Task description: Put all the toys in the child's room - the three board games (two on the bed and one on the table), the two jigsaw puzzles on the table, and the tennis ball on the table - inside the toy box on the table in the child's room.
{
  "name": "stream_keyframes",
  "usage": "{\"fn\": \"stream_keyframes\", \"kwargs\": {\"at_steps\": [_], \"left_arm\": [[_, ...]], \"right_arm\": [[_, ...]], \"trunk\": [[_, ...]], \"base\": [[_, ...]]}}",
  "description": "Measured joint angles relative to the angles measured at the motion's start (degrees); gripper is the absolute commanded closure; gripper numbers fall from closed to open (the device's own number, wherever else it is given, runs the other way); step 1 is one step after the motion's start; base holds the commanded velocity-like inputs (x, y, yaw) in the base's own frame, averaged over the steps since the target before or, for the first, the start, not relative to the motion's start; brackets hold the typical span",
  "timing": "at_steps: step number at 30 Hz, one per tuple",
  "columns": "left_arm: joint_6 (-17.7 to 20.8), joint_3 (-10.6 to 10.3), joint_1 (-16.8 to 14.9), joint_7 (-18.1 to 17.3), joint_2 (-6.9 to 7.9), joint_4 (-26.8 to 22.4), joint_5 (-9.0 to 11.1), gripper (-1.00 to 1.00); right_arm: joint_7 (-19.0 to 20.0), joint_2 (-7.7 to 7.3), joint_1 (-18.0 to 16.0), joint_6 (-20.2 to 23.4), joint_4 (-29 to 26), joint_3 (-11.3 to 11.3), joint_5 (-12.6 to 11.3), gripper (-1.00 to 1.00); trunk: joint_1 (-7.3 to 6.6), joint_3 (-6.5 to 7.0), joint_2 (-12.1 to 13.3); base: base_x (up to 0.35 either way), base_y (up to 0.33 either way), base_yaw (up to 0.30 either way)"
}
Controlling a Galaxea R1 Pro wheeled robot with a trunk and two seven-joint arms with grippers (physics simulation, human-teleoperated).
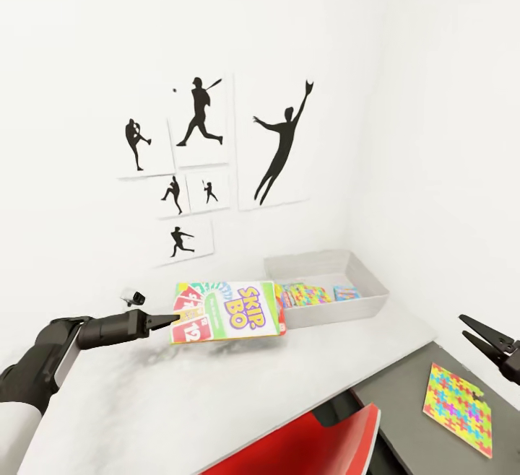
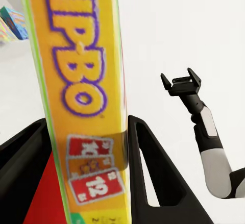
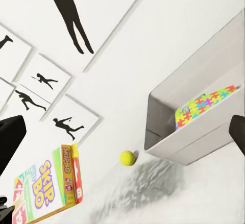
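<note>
A mottled grey-white surface [image 1: 180, 403] is seen in the lower half of the head view, set in a corner of white walls; six prints [image 1: 198, 121] of black athlete silhouettes are hung at the upper left. A darker grey top [image 1: 404, 395] lies at lower right, with a red chair [image 1: 303, 450] at the bottom edge. A board game [image 1: 227, 310] lettered "SKIP BO", with red cards showing "12", is held above the surface at centre frame, clamped at its left edge by the left gripper [image 1: 167, 318]. Just right of it, the toy box [image 1: 361, 276] is seen against the wall, with a jigsaw puzzle [image 1: 305, 293] and a small blue item [image 1: 345, 292] inside. A tennis ball [image 3: 127, 157] is shown by the right wrist view on the surface beside the toy box. A second puzzle [image 1: 456, 408] lies on the darker top at lower right. The right gripper [image 1: 482, 336] is held open above it.
</note>
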Motion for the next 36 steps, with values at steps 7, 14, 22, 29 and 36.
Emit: {"fn": "stream_keyframes", "kwargs": {"at_steps": [7,14,22,29,36], "left_arm": [[-0.01,0.01,0.0,0.0,0.0,0.03,0.01,1.0],[-0.03,0.03,0.0,-0.01,0.0,0.02,0.12,1.0],[-0.04,0.03,0.0,-0.01,0.0,0.04,0.16,1.0],[-0.04,0.03,0.0,-0.01,0.0,0.05,0.15,1.0],[-0.1,0.08,0.05,-0.01,0.0,0.08,0.19,1.0]], "right_arm": [[0.0,0.06,0.0,-0.01,0.0,0.08,0.03,-1.0],[0.01,0.21,-0.01,-0.01,0.0,0.09,0.06,-1.0],[0.02,0.24,-0.01,0.0,0.0,0.01,0.02,-1.0],[0.02,0.25,-0.01,0.0,0.0,0.0,0.0,-1.0],[0.02,0.24,-0.01,-0.05,0.0,0.0,0.03,-1.0]], "trunk": [[0.0,0.0,0.0],[0.0,0.0,-0.01],[-0.01,0.0,-0.01],[-0.01,0.0,-0.01],[0.0,0.0,-0.01]], "base": [[0.119,-0.116,-0.102],[0.071,-0.009,-0.024],[0.092,0.0,-0.001],[0.089,0.0,0.0],[0.034,0.0,0.0]]}}
